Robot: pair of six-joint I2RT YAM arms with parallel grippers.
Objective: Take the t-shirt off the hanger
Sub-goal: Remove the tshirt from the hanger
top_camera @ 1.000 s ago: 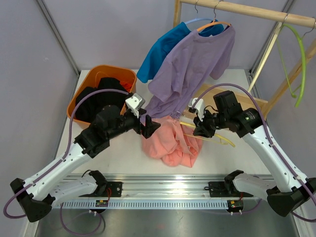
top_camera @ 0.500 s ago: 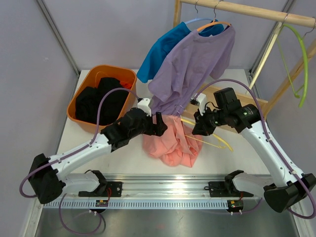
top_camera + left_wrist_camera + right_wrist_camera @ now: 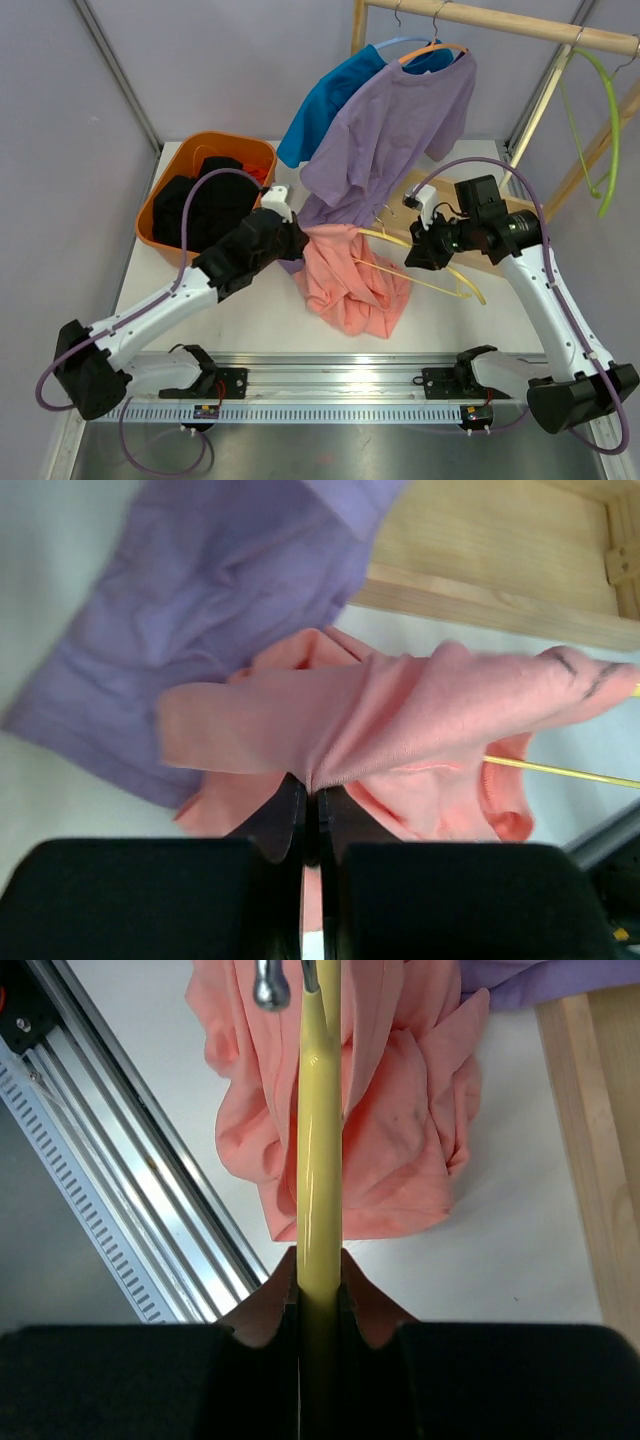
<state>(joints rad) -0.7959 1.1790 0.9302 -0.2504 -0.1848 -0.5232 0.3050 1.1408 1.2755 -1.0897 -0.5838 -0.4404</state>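
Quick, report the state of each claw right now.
Left claw: closed, pinching a fold of the pink t-shirt.
Right claw: closed on the yellow hanger.

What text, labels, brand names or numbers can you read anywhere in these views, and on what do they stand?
No readable text in any view.
Salmon t-shirt: a few dark marks near one edge, too blurred to tell whether they are print.
Small boards on the front rail: coloured specks only, too small to read.
Yellow hanger, purple t-shirt, orange bin: no print visible.
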